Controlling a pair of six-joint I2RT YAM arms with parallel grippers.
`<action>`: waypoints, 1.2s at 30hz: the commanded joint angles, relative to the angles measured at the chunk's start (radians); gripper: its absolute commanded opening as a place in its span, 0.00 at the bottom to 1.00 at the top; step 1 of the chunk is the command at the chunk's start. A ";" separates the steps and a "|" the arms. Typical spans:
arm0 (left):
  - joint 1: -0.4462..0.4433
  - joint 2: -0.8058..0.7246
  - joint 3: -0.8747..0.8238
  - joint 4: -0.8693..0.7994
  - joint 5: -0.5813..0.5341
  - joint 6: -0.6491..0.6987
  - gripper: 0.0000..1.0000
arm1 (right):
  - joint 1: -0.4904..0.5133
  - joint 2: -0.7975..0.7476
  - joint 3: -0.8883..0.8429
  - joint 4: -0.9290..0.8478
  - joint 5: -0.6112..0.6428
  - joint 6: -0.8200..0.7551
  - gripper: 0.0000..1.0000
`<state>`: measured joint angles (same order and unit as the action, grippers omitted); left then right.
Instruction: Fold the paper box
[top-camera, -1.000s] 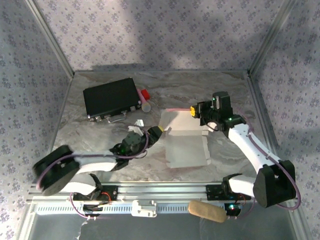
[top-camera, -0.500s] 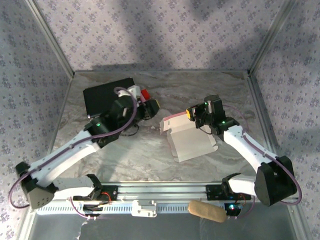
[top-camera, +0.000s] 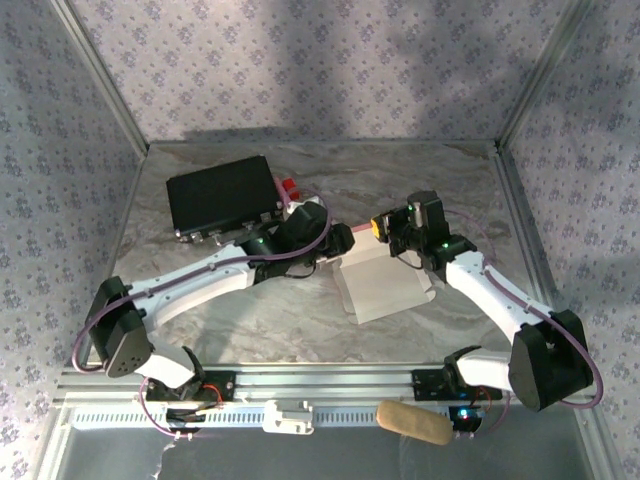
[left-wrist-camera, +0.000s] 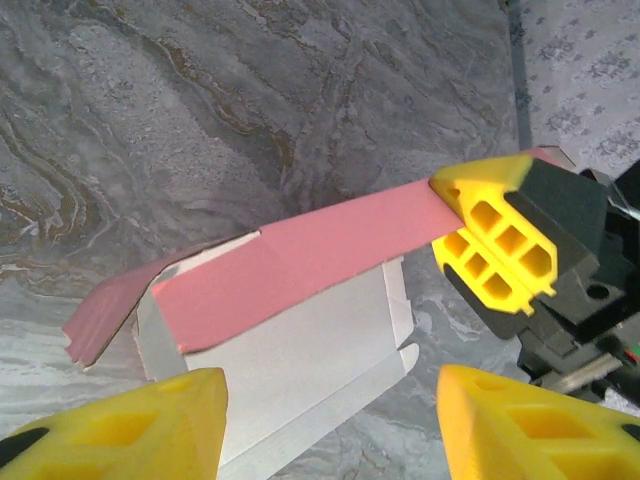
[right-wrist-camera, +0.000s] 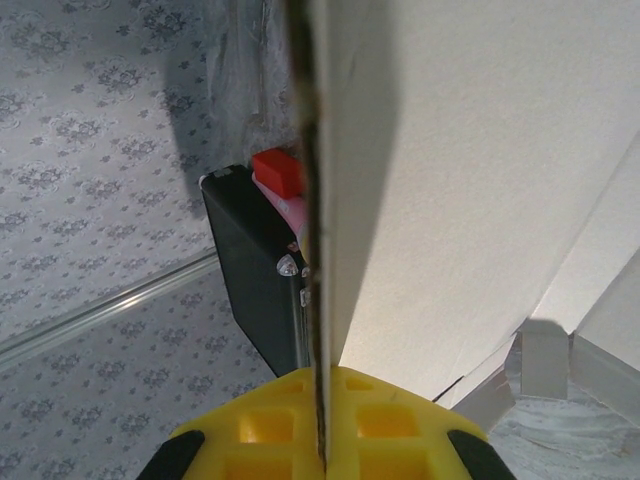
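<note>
table (top-camera: 230, 320): is carrying the things, marbled grey.
black case (top-camera: 220, 195): is sitting toward 10 o'clock.
paper box (top-camera: 385, 285): is lying just off centre toward 3 o'clock, pale inside up, pink flap (left-wrist-camera: 300, 260) raised.
right end effector (top-camera: 383, 226): is pinching that flap at the box's 12 o'clock edge.
left end effector (top-camera: 335, 245): is hovering at the box's 10 o'clock corner, fingers apart, gripping nothing.

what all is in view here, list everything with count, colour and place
thin pink cardboard paper box: one, pink outside, whitish inside, table centre, one flap raised
black rectangular case: one, black, far left of table
small red block: one, red, by the case's right end
tan padded roll: one, tan, near rail, right side
grey marbled table: one, grey, beneath box and case
right gripper: one, yellow, shut on the box's raised pink flap
left gripper: one, yellow, open, pointed at the box
</note>
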<state>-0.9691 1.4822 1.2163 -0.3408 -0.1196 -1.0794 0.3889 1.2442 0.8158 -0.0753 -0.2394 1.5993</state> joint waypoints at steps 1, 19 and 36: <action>0.000 0.025 0.067 0.014 -0.010 0.012 0.57 | 0.007 -0.011 -0.013 0.018 0.003 -0.006 0.00; 0.049 0.059 0.105 -0.012 0.024 0.037 0.61 | -0.013 -0.024 -0.040 0.034 -0.007 0.008 0.00; 0.010 0.158 0.133 0.067 0.047 -0.026 0.61 | -0.044 -0.037 -0.036 0.041 -0.040 0.027 0.00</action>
<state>-0.9432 1.6306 1.3216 -0.3054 -0.0673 -1.0836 0.3508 1.2263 0.7822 -0.0505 -0.2615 1.6112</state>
